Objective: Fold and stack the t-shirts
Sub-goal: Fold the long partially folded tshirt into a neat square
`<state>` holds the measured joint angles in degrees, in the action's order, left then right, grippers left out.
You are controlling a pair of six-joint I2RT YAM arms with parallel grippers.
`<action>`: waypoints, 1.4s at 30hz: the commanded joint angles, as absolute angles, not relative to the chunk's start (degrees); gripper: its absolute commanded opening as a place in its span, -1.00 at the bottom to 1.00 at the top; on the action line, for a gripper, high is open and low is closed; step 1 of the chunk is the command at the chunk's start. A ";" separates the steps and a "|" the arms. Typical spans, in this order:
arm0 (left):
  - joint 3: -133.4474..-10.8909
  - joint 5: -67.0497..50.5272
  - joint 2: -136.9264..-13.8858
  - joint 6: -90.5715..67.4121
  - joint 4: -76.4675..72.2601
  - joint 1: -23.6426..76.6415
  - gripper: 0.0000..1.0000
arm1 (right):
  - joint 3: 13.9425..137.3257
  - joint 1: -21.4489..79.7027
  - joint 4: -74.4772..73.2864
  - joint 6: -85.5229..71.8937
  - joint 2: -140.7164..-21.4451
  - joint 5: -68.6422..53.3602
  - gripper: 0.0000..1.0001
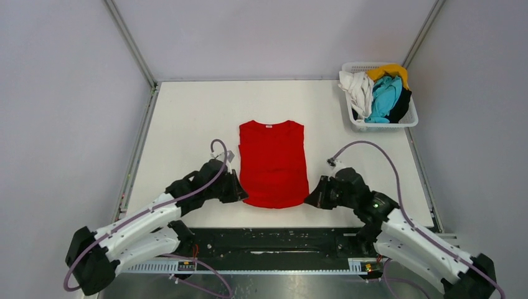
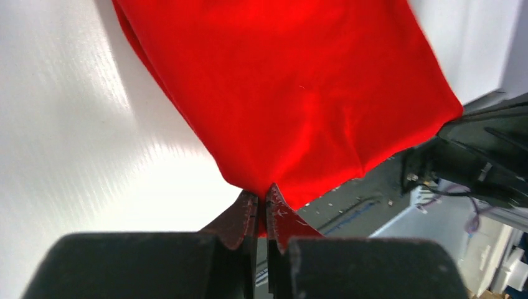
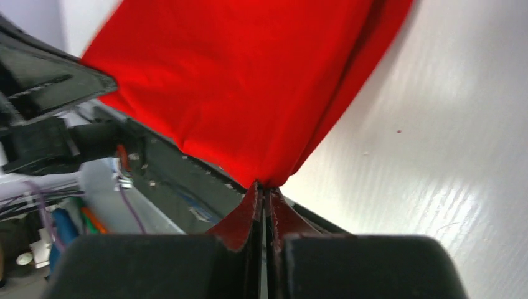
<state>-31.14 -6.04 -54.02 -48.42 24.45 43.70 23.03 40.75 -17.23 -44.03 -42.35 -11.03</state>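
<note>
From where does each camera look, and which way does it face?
Top external: above, behind the arms, both showing; faces down at table, red t-shirt, basket.
Left wrist: on the left wrist, looks along left fingers, shut on the t-shirt's near corner.
Right wrist: likewise, along right fingers, shut on the other corner.
All share the red t-shirt.

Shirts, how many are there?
5: a red shirt on the table; white, turquoise, yellow and black ones bunched in the basket. More may hide underneath.
</note>
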 commanded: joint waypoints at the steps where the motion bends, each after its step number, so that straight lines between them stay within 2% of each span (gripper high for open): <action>1: -33.13 -6.22 -46.01 -50.21 30.16 44.50 -1.00 | 25.03 41.65 -23.60 -46.86 -32.77 -8.76 -1.00; 8: -43.22 -1.26 -51.99 -47.35 28.50 43.26 -1.00 | 33.24 41.57 -20.70 -44.66 -37.59 -1.88 -1.00; 14: -50.30 -4.06 -60.42 -44.45 25.52 33.32 -1.00 | 41.82 39.86 -17.45 -41.20 -49.12 5.85 -1.00; 22: -59.39 -6.55 -76.33 -41.29 21.37 24.12 -1.00 | 51.52 27.63 -8.35 -37.94 -67.31 -4.47 -1.00; 32: -76.02 -9.78 -99.55 -38.21 21.89 18.89 -1.00 | 64.11 22.16 -5.40 -36.86 -88.04 -8.51 -1.00; 38: -86.48 -6.74 -109.89 -37.93 23.33 17.30 -0.36 | 72.63 19.78 -5.08 -36.99 -101.06 -6.43 -0.83; 39: -89.85 -5.82 -111.98 -37.68 24.66 16.91 -0.08 | 74.78 18.94 -5.29 -37.09 -103.70 -6.67 -0.62; 40: -93.87 -5.28 -114.30 -37.32 28.17 16.42 0.13 | 78.29 18.37 -6.30 -37.63 -105.94 -7.33 -0.27; 42: -100.36 -5.90 -117.32 -36.06 32.08 15.77 0.33 | 81.72 17.78 -7.79 -37.91 -108.61 -9.00 0.08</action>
<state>-88.47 -7.33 -113.69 -38.24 27.70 17.52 73.65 19.66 -7.40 -37.93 -104.14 -7.22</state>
